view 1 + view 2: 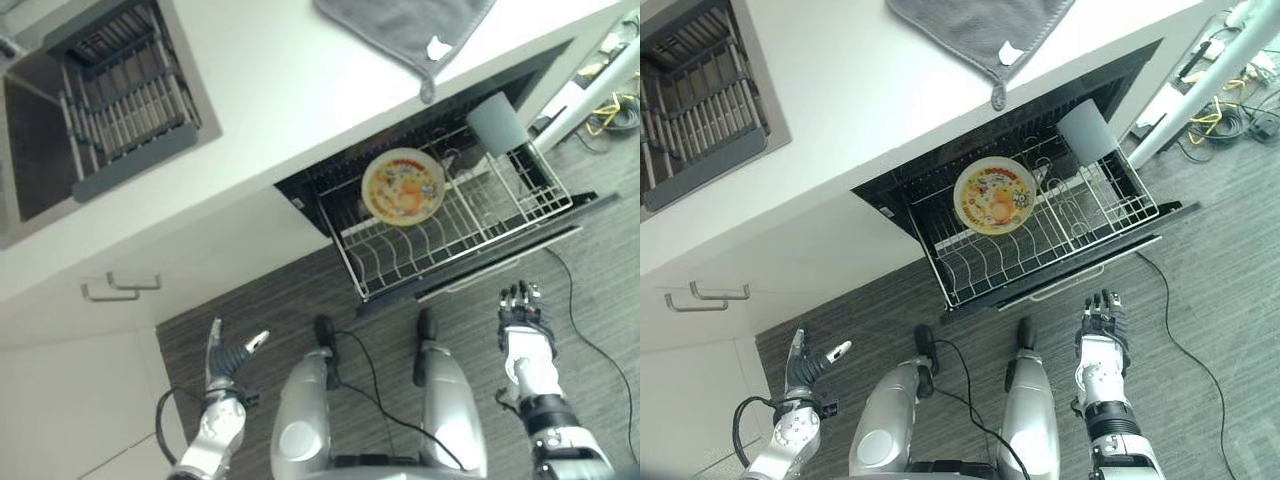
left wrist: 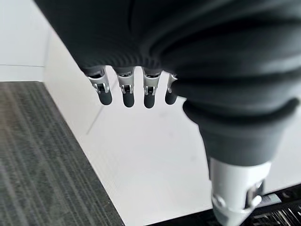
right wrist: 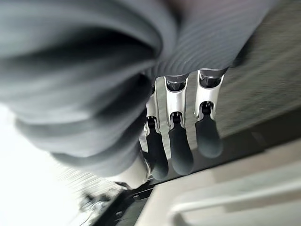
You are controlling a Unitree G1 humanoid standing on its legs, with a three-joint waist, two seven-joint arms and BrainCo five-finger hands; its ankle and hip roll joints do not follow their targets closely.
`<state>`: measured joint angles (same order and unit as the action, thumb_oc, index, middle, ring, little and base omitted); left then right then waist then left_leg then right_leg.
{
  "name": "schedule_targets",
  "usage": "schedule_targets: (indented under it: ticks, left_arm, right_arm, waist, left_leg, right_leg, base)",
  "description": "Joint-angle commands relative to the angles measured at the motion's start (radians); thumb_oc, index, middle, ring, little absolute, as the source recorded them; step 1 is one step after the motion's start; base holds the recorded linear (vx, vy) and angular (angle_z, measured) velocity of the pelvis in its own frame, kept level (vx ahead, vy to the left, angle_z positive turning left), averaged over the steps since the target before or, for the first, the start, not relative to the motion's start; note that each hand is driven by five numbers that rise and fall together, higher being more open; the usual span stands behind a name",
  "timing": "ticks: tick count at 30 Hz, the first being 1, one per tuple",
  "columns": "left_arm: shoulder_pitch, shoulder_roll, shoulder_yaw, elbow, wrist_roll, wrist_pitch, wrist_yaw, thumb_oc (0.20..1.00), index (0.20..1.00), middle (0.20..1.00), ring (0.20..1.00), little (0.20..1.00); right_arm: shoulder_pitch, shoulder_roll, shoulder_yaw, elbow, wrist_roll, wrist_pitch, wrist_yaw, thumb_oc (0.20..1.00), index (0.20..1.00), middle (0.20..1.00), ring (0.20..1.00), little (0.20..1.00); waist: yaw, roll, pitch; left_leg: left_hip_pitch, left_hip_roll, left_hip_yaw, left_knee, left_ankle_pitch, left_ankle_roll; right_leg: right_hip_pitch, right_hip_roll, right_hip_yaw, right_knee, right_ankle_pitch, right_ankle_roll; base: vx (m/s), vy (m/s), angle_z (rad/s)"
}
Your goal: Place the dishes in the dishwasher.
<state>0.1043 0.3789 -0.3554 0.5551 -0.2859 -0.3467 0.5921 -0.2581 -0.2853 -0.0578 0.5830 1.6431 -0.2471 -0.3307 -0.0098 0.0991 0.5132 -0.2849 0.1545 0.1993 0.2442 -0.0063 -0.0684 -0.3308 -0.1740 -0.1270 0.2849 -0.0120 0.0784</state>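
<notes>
Smooth white countertop (image 1: 300, 90) is spreading across the upper half of the head views, with dark, finely striped flooring (image 1: 600, 300) lying below it. One rectangular sink (image 1: 30, 150) is sitting at the upper left of the frame, holding one grey slatted drying rack (image 1: 125, 110) with long parallel ribs. One soft grey cloth (image 1: 400, 30) is draping over the counter's edge at the top centre, its corner loop hanging down. Beneath the counter, at centre right, one dishwasher (image 1: 330, 180) is standing open, its wire rack (image 1: 450, 240) pulled out over the floor; the rack is a grid of thin pale metal rods and curved tines. One round plate (image 1: 403, 186), yellowish with an orange pattern, is leaning tilted among the tines near the back of the rack. One flat grey squarish piece (image 1: 497, 124) is standing at the rack's far right corner; what it is cannot be told. Two slim metal bar handles (image 1: 120, 287) are sitting on the white cabinet front at the left.

Low in the frame, the left hand (image 1: 228, 357) is hanging at lower left over the floor, fingers straight and thumb spread wide, holding nothing. At lower right the right hand (image 1: 522, 310) is hanging near the rack's front edge, apart from it, fingers extended loosely side by side, holding nothing.
</notes>
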Motion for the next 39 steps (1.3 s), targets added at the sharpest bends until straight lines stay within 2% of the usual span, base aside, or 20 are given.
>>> schedule_targets:
  ticks: [1, 2, 5, 10, 16, 17, 18, 21, 23, 24, 25, 27, 28, 30, 36, 39]
  left_arm:
    - [0.021, 0.048, 0.016, -0.012, -0.025, -0.025, 0.025, 1.000, 1.000, 1.000, 1.000, 1.000]
    - [0.024, 0.050, 0.011, -0.007, -0.028, -0.023, 0.018, 1.000, 1.000, 1.000, 1.000, 1.000]
    - [0.030, 0.056, 0.003, 0.000, -0.029, -0.017, 0.006, 1.000, 1.000, 1.000, 1.000, 1.000]
    - [0.036, 0.080, 0.000, -0.013, -0.039, 0.016, -0.010, 1.000, 1.000, 1.000, 1.000, 1.000]
    - [0.058, 0.113, 0.014, -0.011, -0.034, 0.086, -0.030, 1.000, 1.000, 1.000, 1.000, 1.000]
    - [0.061, 0.115, 0.015, -0.009, -0.034, 0.090, -0.033, 1.000, 1.000, 1.000, 1.000, 1.000]
    - [0.064, 0.115, 0.016, 0.003, -0.034, 0.096, -0.044, 1.000, 1.000, 1.000, 1.000, 1.000]
    - [0.060, 0.114, 0.014, 0.016, -0.026, 0.105, -0.067, 1.000, 1.000, 1.000, 1.000, 1.000]
    - [0.059, 0.107, 0.008, 0.044, -0.024, 0.104, -0.091, 1.000, 1.000, 1.000, 1.000, 1.000]
    - [0.057, 0.106, 0.009, 0.046, -0.026, 0.104, -0.093, 1.000, 1.000, 1.000, 1.000, 1.000]
    - [0.056, 0.103, -0.004, 0.059, -0.029, 0.105, -0.112, 1.000, 1.000, 1.000, 1.000, 1.000]
    - [0.056, 0.097, -0.009, 0.060, -0.022, 0.107, -0.131, 1.000, 1.000, 1.000, 1.000, 1.000]
    - [0.058, 0.103, -0.015, 0.052, -0.026, 0.121, -0.141, 1.000, 1.000, 1.000, 1.000, 1.000]
    - [0.072, 0.142, -0.002, 0.008, -0.045, 0.160, -0.170, 1.000, 1.000, 1.000, 1.000, 1.000]
    - [0.101, 0.170, 0.033, 0.011, -0.045, 0.157, -0.238, 1.000, 1.000, 1.000, 1.000, 1.000]
    - [0.121, 0.180, 0.050, 0.011, -0.025, 0.149, -0.270, 1.000, 1.000, 1.000, 1.000, 1.000]
  right_arm:
    - [0.046, -0.010, -0.032, -0.050, 0.134, 0.106, 0.038, 0.200, 0.200, 0.200, 0.200, 0.200]
    - [0.028, -0.021, -0.033, -0.037, 0.134, 0.131, 0.046, 0.200, 0.200, 0.200, 0.200, 0.200]
    - [0.010, -0.037, -0.039, -0.021, 0.098, 0.132, 0.040, 0.200, 0.200, 0.200, 0.200, 0.200]
    - [-0.050, -0.097, -0.047, 0.002, 0.014, 0.205, 0.059, 0.200, 0.200, 0.200, 0.200, 0.200]
    - [-0.180, -0.211, -0.046, 0.034, -0.085, 0.328, 0.057, 0.200, 0.200, 0.200, 0.200, 0.200]
    - [-0.212, -0.229, -0.044, 0.045, -0.103, 0.347, 0.058, 0.200, 0.200, 0.200, 0.200, 0.200]
    - [-0.293, -0.273, -0.038, 0.081, -0.146, 0.387, 0.058, 0.200, 0.200, 0.200, 0.200, 0.200]
    - [-0.396, -0.325, -0.024, 0.138, -0.185, 0.430, 0.047, 0.200, 0.200, 0.200, 0.200, 0.200]
    - [-0.505, -0.364, 0.006, 0.196, -0.221, 0.475, 0.034, 0.200, 0.200, 0.200, 0.200, 0.200]
    - [-0.511, -0.366, 0.008, 0.200, -0.223, 0.478, 0.035, 0.200, 0.200, 0.200, 0.200, 0.200]
    - [-0.592, -0.394, 0.047, 0.249, -0.266, 0.508, 0.032, 0.200, 0.200, 0.200, 0.200, 0.200]
    - [-0.668, -0.418, 0.081, 0.295, -0.302, 0.520, 0.023, 0.200, 0.200, 0.200, 0.200, 0.200]
    - [-0.720, -0.432, 0.101, 0.323, -0.314, 0.513, 0.001, 0.200, 0.200, 0.200, 0.200, 0.200]
    - [-0.847, -0.462, 0.142, 0.399, -0.357, 0.487, -0.035, 0.200, 0.200, 0.200, 0.200, 0.200]
    - [-1.025, -0.509, 0.205, 0.478, -0.446, 0.417, -0.002, 0.200, 0.200, 0.200, 0.200, 0.200]
    - [-1.089, -0.538, 0.228, 0.496, -0.477, 0.388, 0.028, 0.200, 0.200, 0.200, 0.200, 0.200]
  waist:
    - [0.018, -0.040, -0.061]
    - [0.024, -0.037, -0.067]
    - [0.032, -0.035, -0.075]
    - [0.049, -0.031, -0.074]
    - [0.088, -0.015, -0.069]
    - [0.094, -0.008, -0.065]
    - [0.114, 0.015, -0.060]
    - [0.136, 0.045, -0.055]
    - [0.160, 0.081, -0.053]
    - [0.160, 0.083, -0.052]
    - [0.179, 0.120, -0.051]
    - [0.194, 0.160, -0.049]
    - [0.204, 0.180, -0.050]
    - [0.246, 0.230, -0.051]
    - [0.301, 0.267, -0.062]
    - [0.318, 0.266, -0.070]
  left_leg:
    - [-0.049, -0.049, -0.008, 0.062, -0.021, 0.036]
    - [-0.048, -0.051, -0.013, 0.062, -0.020, 0.036]
    - [-0.042, -0.054, -0.022, 0.057, -0.018, 0.036]
    - [-0.035, -0.057, -0.038, 0.062, -0.015, 0.034]
    - [-0.032, -0.063, -0.066, 0.039, 0.014, 0.025]
    - [-0.032, -0.065, -0.068, 0.027, 0.024, 0.022]
    - [-0.038, -0.072, -0.074, -0.003, 0.046, 0.015]
    - [-0.049, -0.085, -0.082, -0.031, 0.066, 0.010]
    - [-0.059, -0.098, -0.088, -0.071, 0.095, 0.003]
    - [-0.059, -0.099, -0.088, -0.074, 0.097, 0.003]
    - [-0.061, -0.106, -0.090, -0.122, 0.128, -0.005]
    - [-0.068, -0.112, -0.088, -0.164, 0.156, -0.012]
    - [-0.065, -0.129, -0.098, -0.186, 0.152, -0.024]
    - [-0.081, -0.148, -0.112, -0.223, 0.176, -0.026]
    - [-0.098, -0.162, -0.142, -0.232, 0.192, -0.029]
    - [-0.099, -0.160, -0.146, -0.228, 0.190, -0.027]
  right_leg:
    - [0.025, 0.021, -0.089, 0.006, -0.035, -0.054]
    - [0.027, 0.021, -0.091, 0.009, -0.038, -0.055]
    - [0.034, 0.024, -0.095, 0.011, -0.040, -0.055]
    - [0.049, 0.024, -0.104, 0.016, -0.044, -0.057]
    - [0.060, 0.020, -0.123, 0.031, -0.053, -0.057]
    - [0.058, 0.018, -0.126, 0.032, -0.055, -0.057]
    - [0.048, 0.013, -0.135, 0.040, -0.065, -0.056]
    - [0.028, 0.005, -0.146, 0.060, -0.079, -0.056]
    - [0.005, -0.006, -0.156, 0.088, -0.099, -0.055]
    - [0.003, -0.007, -0.157, 0.089, -0.100, -0.055]
    - [-0.011, -0.013, -0.165, 0.109, -0.120, -0.056]
    - [-0.032, -0.024, -0.174, 0.144, -0.147, -0.058]
    - [-0.041, -0.041, -0.167, 0.186, -0.201, -0.054]
    - [-0.071, -0.068, -0.183, 0.274, -0.264, -0.061]
    - [-0.081, -0.107, -0.212, 0.351, -0.315, -0.067]
    - [-0.076, -0.123, -0.233, 0.360, -0.316, -0.060]
  base:
    - [0.05, -0.015, 0.11]
    - [0.05, -0.022, 0.15]
    - [0.05, -0.030, 0.15]
    - [0.05, -0.039, 0.04]
    - [0.08, -0.034, 0.10]
    - [0.06, 0.035, 0.08]
    - [0.04, 0.055, 0.08]
    - [0.03, 0.085, 0.22]
    - [0.05, 0.102, 0.11]
    - [0.08, 0.134, 0.06]
    - [0.09, 0.156, 0.12]
    - [0.14, 0.160, 0.27]
    - [0.21, 0.104, 0.42]
    - [0.16, 0.043, 0.55]
    - [0.06, -0.025, 0.23]
    - [0.03, -0.047, 0.34]
